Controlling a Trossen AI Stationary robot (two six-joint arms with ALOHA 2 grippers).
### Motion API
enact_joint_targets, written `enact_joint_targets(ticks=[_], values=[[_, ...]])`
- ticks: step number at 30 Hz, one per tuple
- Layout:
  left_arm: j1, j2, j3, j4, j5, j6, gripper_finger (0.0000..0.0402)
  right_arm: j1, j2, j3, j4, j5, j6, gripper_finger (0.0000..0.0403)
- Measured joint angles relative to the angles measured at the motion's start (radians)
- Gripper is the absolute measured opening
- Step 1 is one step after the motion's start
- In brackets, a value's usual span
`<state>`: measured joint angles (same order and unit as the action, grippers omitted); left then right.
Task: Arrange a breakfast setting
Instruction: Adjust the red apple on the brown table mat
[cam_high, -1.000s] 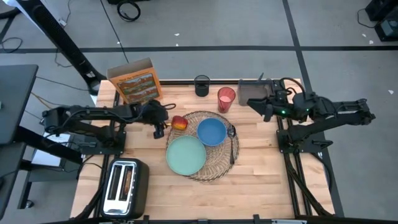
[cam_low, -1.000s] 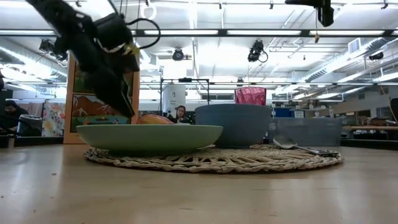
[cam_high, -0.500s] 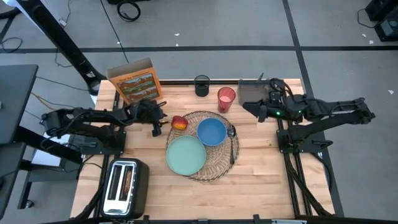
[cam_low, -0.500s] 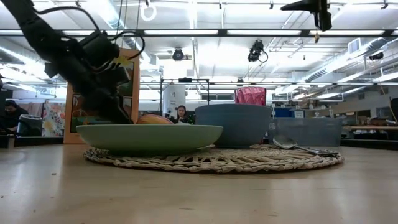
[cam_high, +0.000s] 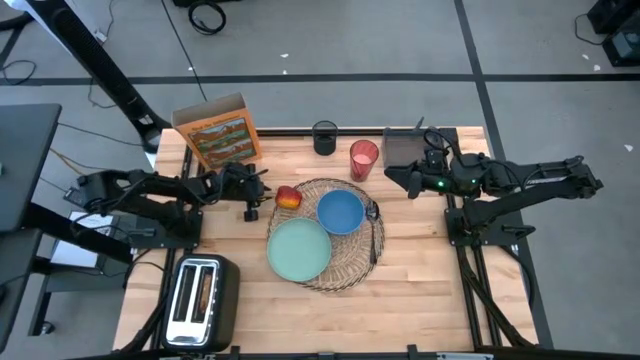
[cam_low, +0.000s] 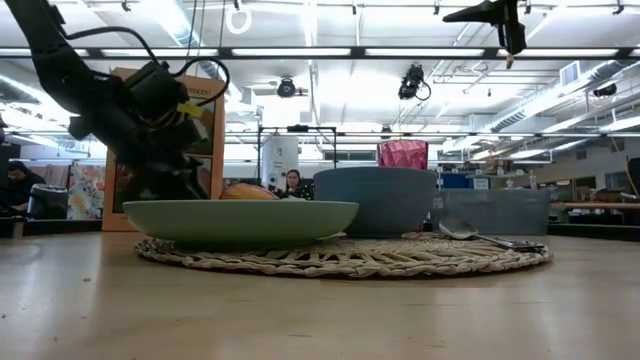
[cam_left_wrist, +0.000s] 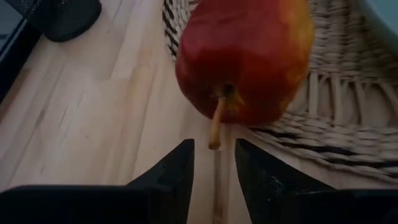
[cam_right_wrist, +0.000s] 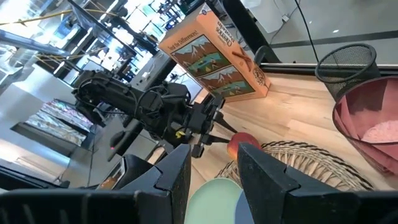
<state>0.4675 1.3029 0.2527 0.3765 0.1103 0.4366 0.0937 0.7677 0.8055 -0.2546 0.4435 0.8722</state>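
Note:
A red apple (cam_high: 288, 197) lies on its side at the far left rim of the round wicker placemat (cam_high: 352, 268), its stem (cam_left_wrist: 215, 127) pointing at my left gripper (cam_left_wrist: 214, 149). That gripper (cam_high: 253, 207) is low over the table just left of the apple, fingers a little apart and empty. On the mat sit the pale teal plate (cam_high: 298, 250), the blue bowl (cam_high: 340, 211) and the dark spoon (cam_high: 373, 225). The red cup (cam_high: 363, 159) stands behind the mat, and the orange cereal box (cam_high: 215, 131) at the far left. My right gripper (cam_high: 393, 177) is open, raised, right of the cup.
A black mesh cup (cam_high: 325, 138) stands at the far edge, left of the red cup. A grey tray (cam_high: 408, 148) lies at the far right, under my right arm. A silver toaster (cam_high: 200, 300) stands at the near left corner.
My left gripper has drawn back a little toward the table's left edge, away from the apple, and come lower. My right gripper has gone toward the table's left, nearer the red cup, staying high. The apple has stayed where it was.

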Motion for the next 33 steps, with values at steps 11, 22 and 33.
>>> enact_joint_targets(ticks=[11, 22, 33], values=[[0.0, 0.017, 0.003, 0.067, 0.0, 0.008, 0.012, 0.0, -0.002, 0.0, 0.002, -0.026, -0.003, 0.014], [0.0, 0.018, 0.003, 0.052, 0.0, 0.037, 0.005, -0.022, -0.002, 0.0, 0.003, -0.024, -0.011, 0.014], [-0.014, 0.018, 0.062, -0.017, -0.005, 0.039, 0.0029, -0.063, -0.002, 0.0, 0.013, -0.053, -0.011, 0.014]])
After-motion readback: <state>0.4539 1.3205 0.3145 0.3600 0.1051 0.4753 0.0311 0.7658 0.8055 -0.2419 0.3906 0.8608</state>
